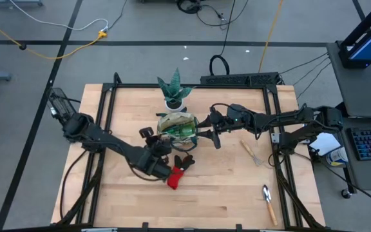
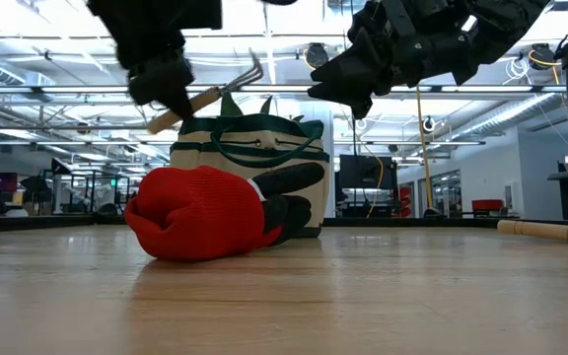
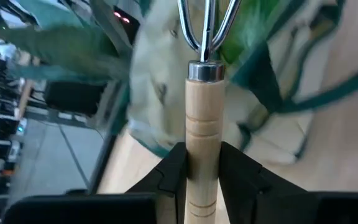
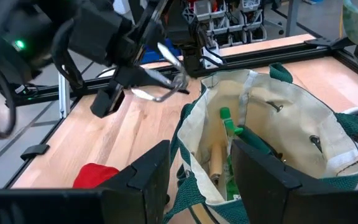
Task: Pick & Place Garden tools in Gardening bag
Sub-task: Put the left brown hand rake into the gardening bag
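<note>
The beige gardening bag [image 1: 178, 125] with green trim stands open at the table's middle; a green spray bottle [image 4: 229, 127] and a wooden handle [image 4: 216, 163] lie inside. My left gripper [image 3: 202, 149] is shut on a wooden-handled metal fork [image 2: 205, 97], above the bag's left side. My right gripper [image 4: 197, 149] is open at the bag's right rim [image 4: 188, 146], one finger over the inside and one outside. The red-and-black glove [image 1: 176, 175] lies on the table in front of the bag. My left gripper pinches the fork's wooden handle [image 3: 202, 140] between its two fingers, which lie across the handle. The fork is lifted clear and tilted, with its metal tines [image 2: 249, 69] raised toward the bag's top. Whether my right gripper's fingers touch the bag's rim, I cannot tell.
A green spiky plant in a white pot [image 1: 174, 93] stands just behind the bag. Two wooden-handled tools lie on the table's right side, one toward the middle [image 1: 250, 153] and one near the front edge [image 1: 269, 203]. A black frame borders the table.
</note>
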